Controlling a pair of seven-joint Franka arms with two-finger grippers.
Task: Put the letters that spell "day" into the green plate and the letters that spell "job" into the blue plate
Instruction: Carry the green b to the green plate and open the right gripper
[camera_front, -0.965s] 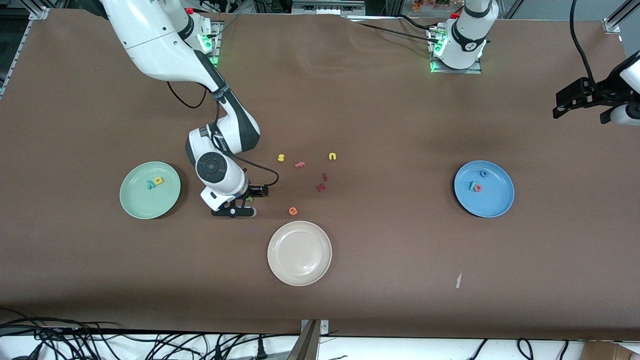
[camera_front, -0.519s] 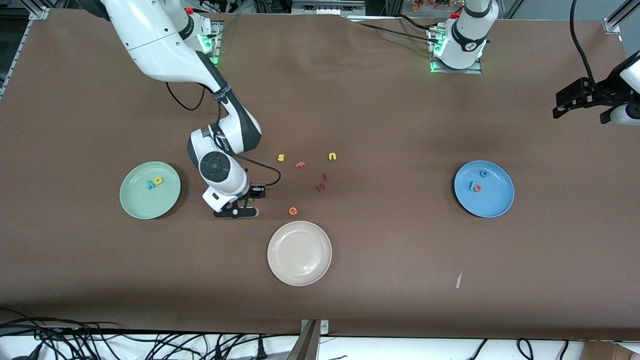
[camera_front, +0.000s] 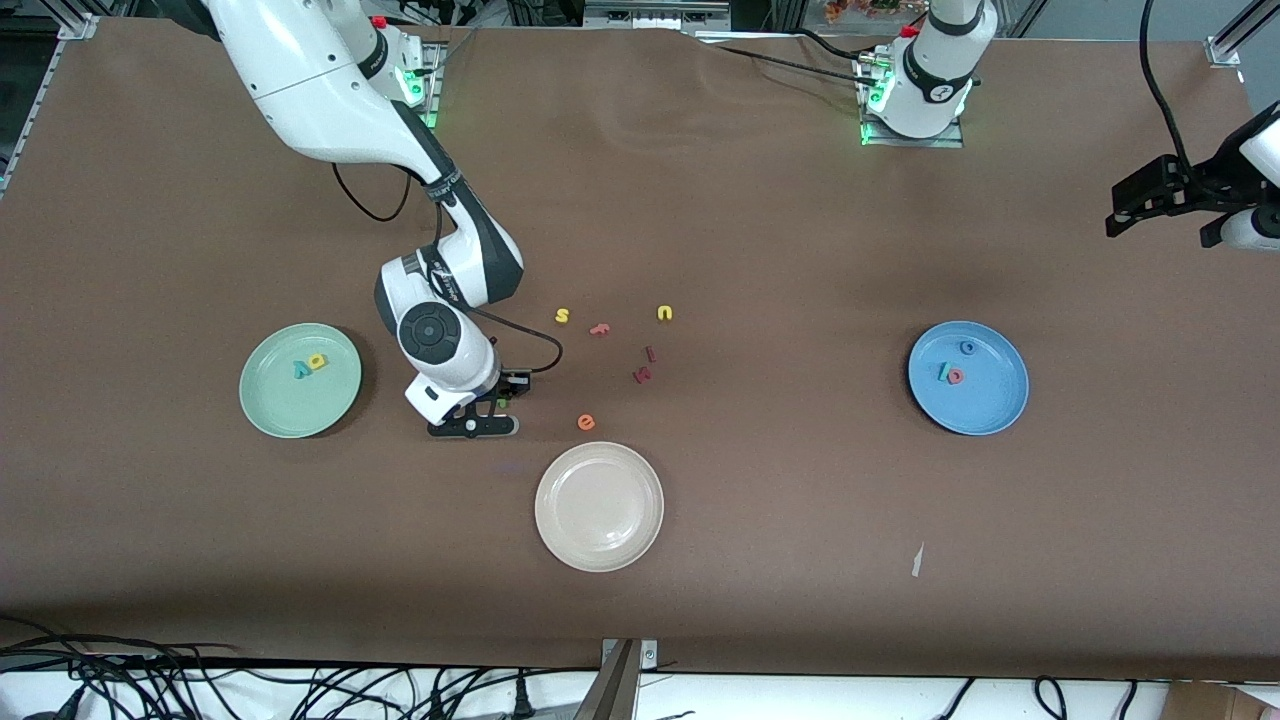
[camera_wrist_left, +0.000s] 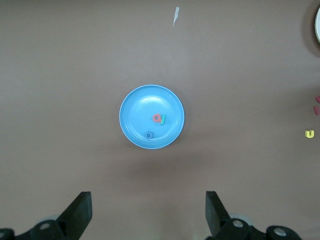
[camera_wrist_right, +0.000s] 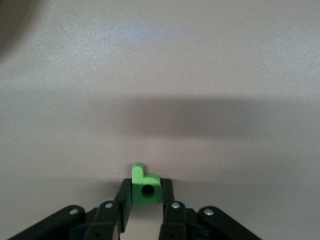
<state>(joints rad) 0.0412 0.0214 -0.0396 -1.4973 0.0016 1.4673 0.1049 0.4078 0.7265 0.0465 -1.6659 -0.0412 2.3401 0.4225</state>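
green letter (camera_wrist_right: 145, 187) | light, squashy foam, pinched across its bowl | right gripper (camera_wrist_right: 145, 202) clamped on it mid-desk | left gripper (camera_wrist_left: 148, 215) wide, empty, waiting

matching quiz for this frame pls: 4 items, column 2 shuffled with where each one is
Items
1. small green foam letter
2. yellow foam letter with a round bowl
3. blue foam ring letter
4. orange foam letter "e"

Places
A. in the round medium-blue plate
B. on the bare table, just farther from the front camera than the cream-white plate
C. between the fingers of the right gripper, down at the table
D. in the round pale mint-green plate

Pairs: 1-C, 2-D, 3-A, 4-B
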